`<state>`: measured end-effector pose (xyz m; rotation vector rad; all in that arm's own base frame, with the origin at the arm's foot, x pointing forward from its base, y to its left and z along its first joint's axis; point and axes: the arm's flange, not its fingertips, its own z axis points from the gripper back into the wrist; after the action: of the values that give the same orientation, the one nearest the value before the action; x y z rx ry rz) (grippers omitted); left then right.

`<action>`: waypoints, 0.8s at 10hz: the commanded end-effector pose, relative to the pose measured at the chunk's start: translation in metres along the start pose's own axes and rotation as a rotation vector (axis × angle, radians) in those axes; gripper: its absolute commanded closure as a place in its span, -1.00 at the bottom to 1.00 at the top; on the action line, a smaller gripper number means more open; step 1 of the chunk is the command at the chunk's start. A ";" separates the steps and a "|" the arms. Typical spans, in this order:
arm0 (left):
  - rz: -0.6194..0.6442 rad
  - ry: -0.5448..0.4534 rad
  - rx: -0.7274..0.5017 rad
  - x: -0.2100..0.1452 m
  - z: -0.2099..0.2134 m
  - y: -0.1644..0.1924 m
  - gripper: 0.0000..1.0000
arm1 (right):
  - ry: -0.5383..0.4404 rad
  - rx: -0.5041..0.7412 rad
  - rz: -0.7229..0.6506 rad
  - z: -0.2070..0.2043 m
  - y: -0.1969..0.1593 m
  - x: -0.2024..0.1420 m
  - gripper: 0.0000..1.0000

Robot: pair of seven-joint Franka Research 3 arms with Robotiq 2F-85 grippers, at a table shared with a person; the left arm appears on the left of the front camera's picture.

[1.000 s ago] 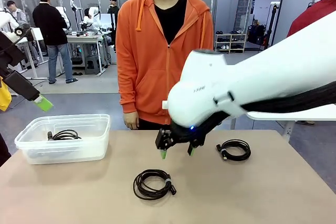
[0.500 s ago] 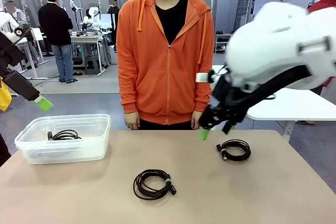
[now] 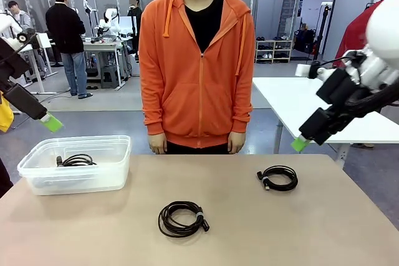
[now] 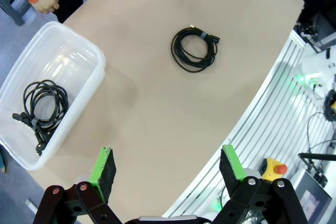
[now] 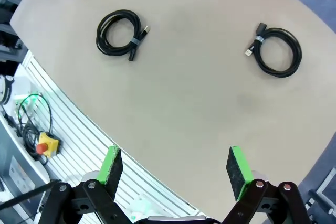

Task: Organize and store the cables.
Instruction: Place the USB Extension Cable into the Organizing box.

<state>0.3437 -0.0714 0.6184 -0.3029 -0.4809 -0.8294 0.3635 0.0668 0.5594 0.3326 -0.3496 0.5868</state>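
1. Three cables are in sight. A binned coil [image 3: 76, 161] lies inside the clear bin [image 3: 118, 172] at the far left of the table [image 3: 280, 235]. A centre coil [image 3: 182, 218] lies mid-table toward the near edge. A right coil [image 3: 278, 177] lies farther back on the right, well apart from it.
2. The cords look light, soft and floppy. Each loose coil seems cinched by a band, so it should keep its ring shape when lifted, though a plug end may dangle and snag the bin's rim.
3. The best hold is probably a pinch across the bundled strands beside the band, not on the plug.
4. The left gripper [image 4: 167, 167] hangs high over the left side by the bin, jaws wide apart and empty.
5. The right gripper [image 5: 173, 166] is raised over the table's right side, above the right coil and tilted down. Its jaws are also apart, holding nothing.
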 end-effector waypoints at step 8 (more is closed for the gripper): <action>0.070 0.104 -0.059 0.032 -0.098 -0.041 -1.00 | -0.101 0.083 0.289 0.028 -0.042 -0.056 -1.00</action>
<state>0.3494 -0.1413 0.5660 -0.3097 -0.3552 -0.8324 0.3450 0.0005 0.5580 0.3651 -0.4669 0.8181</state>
